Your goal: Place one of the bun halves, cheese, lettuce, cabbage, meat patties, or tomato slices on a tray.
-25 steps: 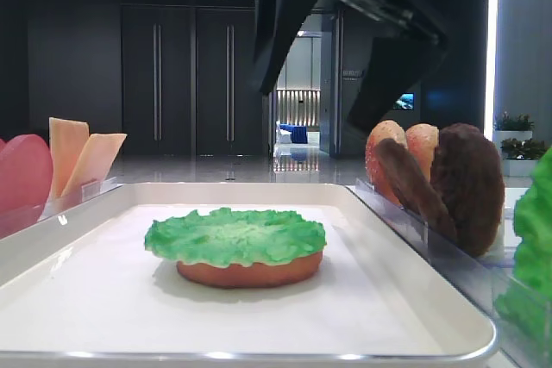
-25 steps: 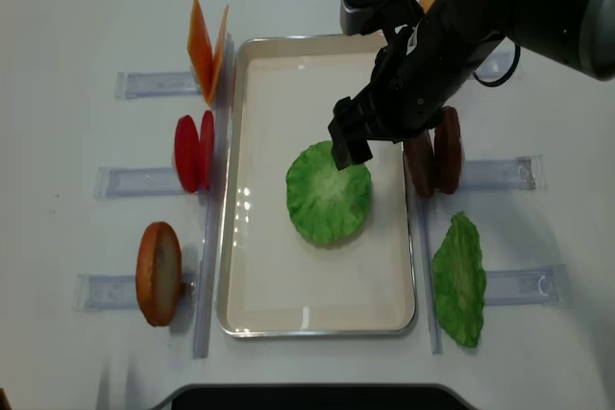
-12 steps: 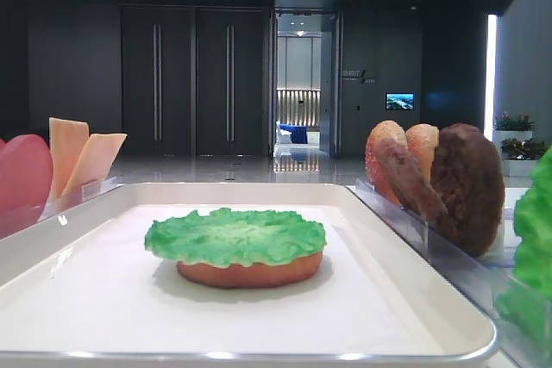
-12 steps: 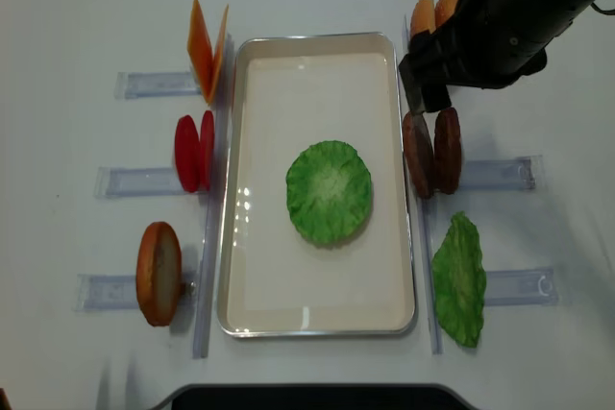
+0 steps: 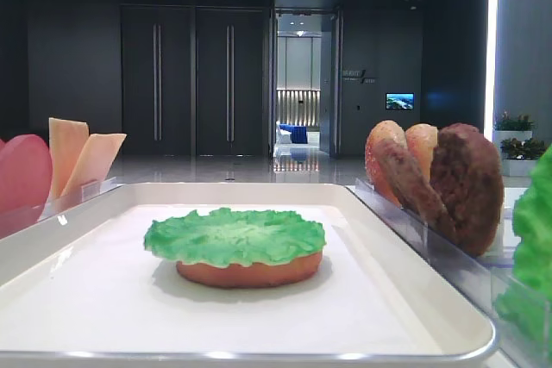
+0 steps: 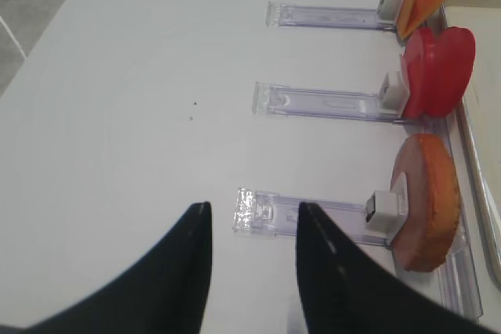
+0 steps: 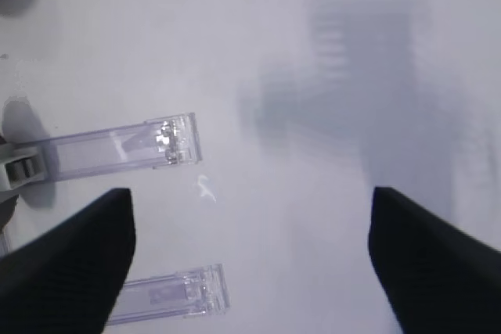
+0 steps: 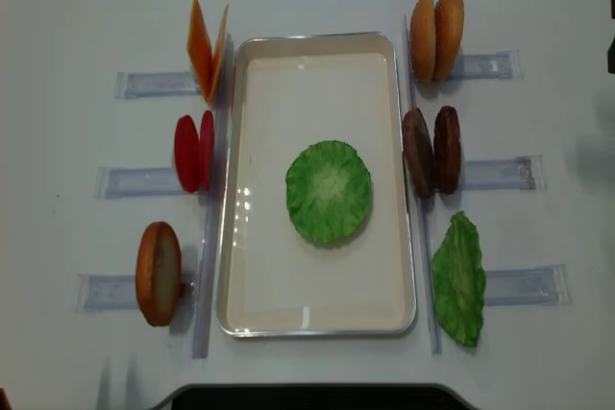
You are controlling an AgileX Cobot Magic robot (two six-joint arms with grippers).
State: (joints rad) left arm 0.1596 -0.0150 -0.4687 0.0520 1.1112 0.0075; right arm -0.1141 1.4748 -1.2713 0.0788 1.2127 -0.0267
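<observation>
Hanging wide apart and empty over bare table, the right gripper [image 7: 250, 263] is far from the lettuce [image 8: 329, 191], which lies on a bun half in the tray [image 8: 317, 319]; thin, floppy, best pinched at its ruffled edge.

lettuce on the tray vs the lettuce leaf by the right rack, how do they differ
The lettuce on the tray lies flat and round, covering a bun half; the loose lettuce leaf looks longer and narrower, standing on edge at its clear rack. The first sits inside the tray; the second is outside its right rim. Both are bright green with ruffled edges.
</observation>
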